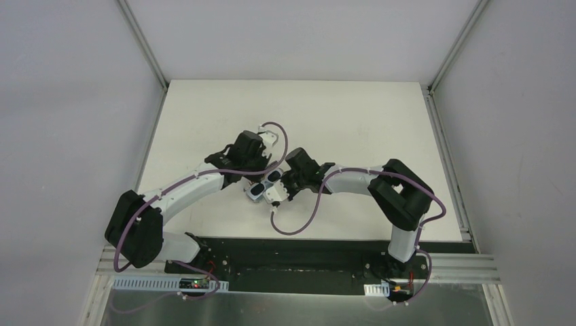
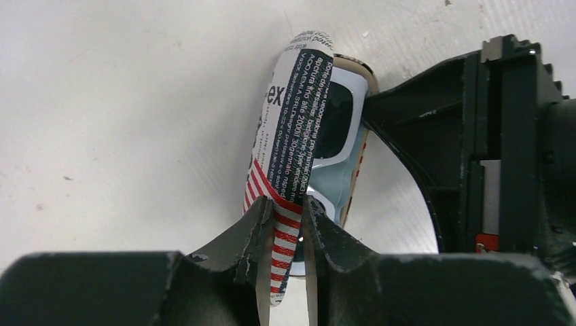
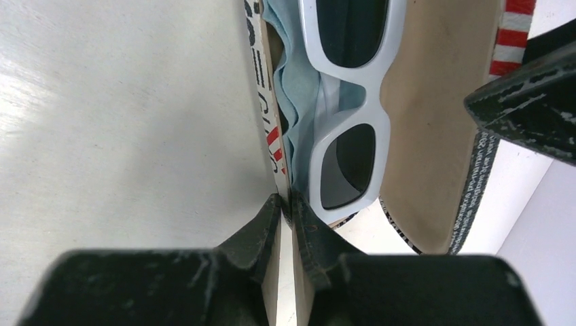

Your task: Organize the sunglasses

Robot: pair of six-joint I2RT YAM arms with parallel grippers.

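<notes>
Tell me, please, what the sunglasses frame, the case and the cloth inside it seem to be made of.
The sunglasses frame looks like glossy white plastic, smooth with highlights. The case is a thin printed shell that bends, perhaps coated fabric or card, with matte tan lining. The cloth is soft light blue fabric, rumpled into folds, probably microfibre.

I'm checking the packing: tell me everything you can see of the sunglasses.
The sunglasses have a glossy white, plastic-looking frame and two dark rectangular lenses. They lie lens-front outward inside the open case, against a light blue cloth. The left gripper and right gripper each pinch part of the case.
</notes>
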